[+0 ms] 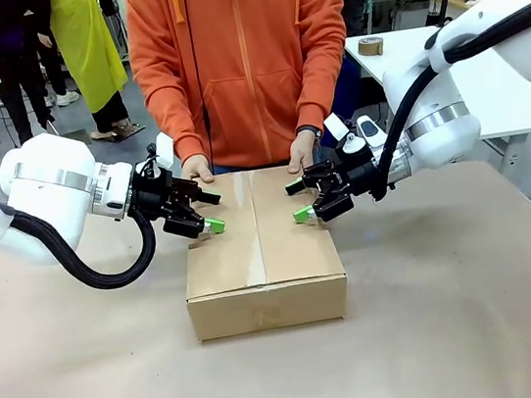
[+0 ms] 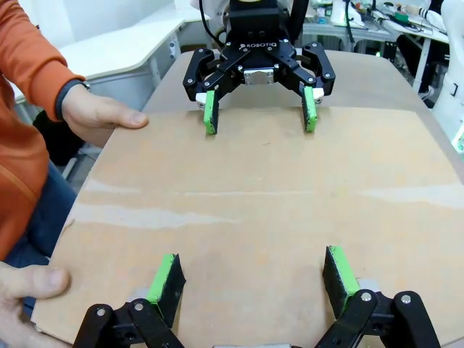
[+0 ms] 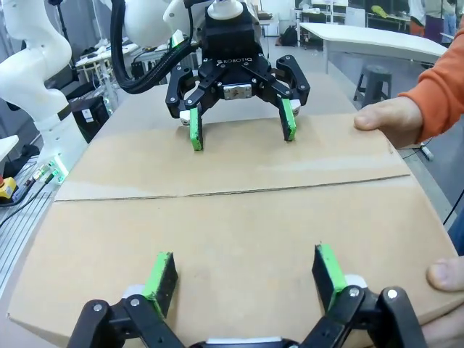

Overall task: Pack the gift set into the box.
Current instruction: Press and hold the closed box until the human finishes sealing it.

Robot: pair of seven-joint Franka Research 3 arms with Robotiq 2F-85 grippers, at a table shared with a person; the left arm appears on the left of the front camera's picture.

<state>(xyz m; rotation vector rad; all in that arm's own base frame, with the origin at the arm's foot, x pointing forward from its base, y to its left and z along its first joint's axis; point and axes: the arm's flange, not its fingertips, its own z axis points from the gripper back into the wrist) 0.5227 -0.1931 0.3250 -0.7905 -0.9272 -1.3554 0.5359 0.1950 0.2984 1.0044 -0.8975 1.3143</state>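
The box point(image 1: 260, 249) stands in the middle of the table with its top flaps folded shut, so the gift set is hidden. My left gripper point(image 1: 210, 212) hovers open at the lid's left edge, and my right gripper point(image 1: 298, 201) hovers open at its right edge. They face each other across the lid. In the left wrist view my own gripper point(image 2: 251, 268) spreads over the lid point(image 2: 246, 196), with the right gripper point(image 2: 259, 116) opposite. The right wrist view has the right gripper point(image 3: 244, 268) low over the lid point(image 3: 239, 210) and the left gripper point(image 3: 241, 130) beyond.
A person in an orange hoodie stands at the far side, with one hand point(image 1: 197, 169) and the other hand point(image 1: 301, 152) resting on the box's far edge. A roll of tape point(image 1: 371, 46) lies on a white table behind. Brown tabletop point(image 1: 459, 310) surrounds the box.
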